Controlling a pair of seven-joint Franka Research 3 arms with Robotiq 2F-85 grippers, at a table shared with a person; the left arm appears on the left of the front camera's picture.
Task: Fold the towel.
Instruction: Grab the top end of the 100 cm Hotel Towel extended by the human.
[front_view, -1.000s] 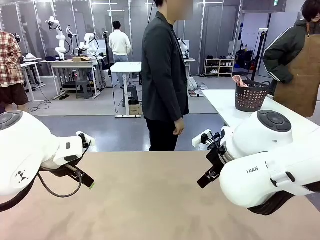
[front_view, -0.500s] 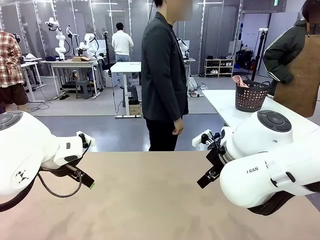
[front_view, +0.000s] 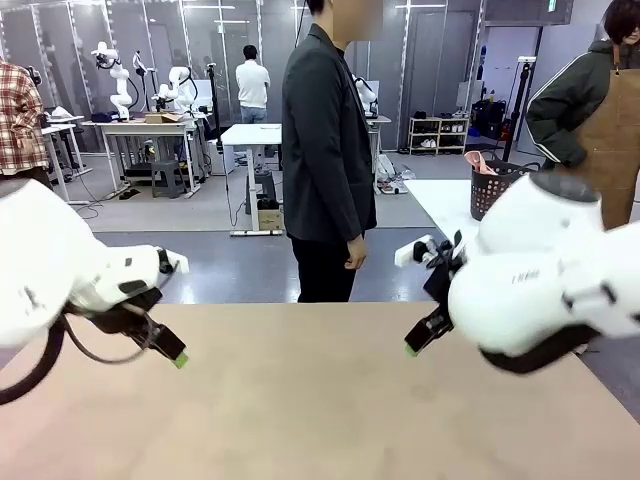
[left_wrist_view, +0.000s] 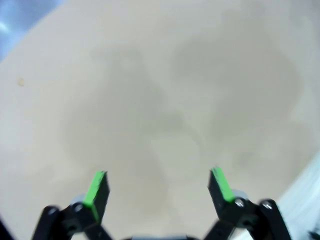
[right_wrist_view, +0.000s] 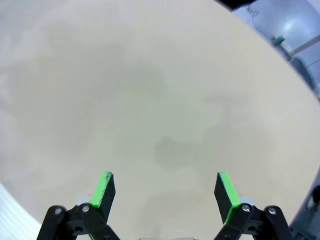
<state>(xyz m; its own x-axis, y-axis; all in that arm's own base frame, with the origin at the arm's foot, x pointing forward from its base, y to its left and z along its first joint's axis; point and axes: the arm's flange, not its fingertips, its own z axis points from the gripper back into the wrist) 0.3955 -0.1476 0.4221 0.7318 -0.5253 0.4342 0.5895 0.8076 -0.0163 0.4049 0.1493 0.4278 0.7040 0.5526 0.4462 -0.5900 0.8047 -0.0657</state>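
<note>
The towel (front_view: 479, 161) is far off to the right, showing as a bit of salmon-pink cloth poking above the rim of a dark basket (front_view: 492, 192) (too small to make out its weave or band). The basket stands on a white table (front_view: 437, 201) beyond the near one, and its right side is hidden behind the right arm's white casing. A person in a brown apron (front_view: 603, 135) stands just beside that table at the far right.

Nearer, the right gripper (front_view: 423, 333) hangs over the right part of the tan table (front_view: 300, 400), its fingers pointing down and to the left, with one green tip showing in the front view. In the right wrist view its green pads (right_wrist_view: 103, 188) stand wide apart, with nothing between them but bare tabletop.

The left gripper (front_view: 166, 347) hovers over the left part of the same table, fingers angled down and to the right. The left wrist view, somewhat blurred, shows its green pads (left_wrist_view: 96, 188) spread wide too, with plain tan surface between them. Both grippers hold nothing and are well apart from the towel.

At the far side of the tan table, near its middle, a person in a dark jacket (front_view: 325, 150) stands side-on with an arm hanging down.
</note>
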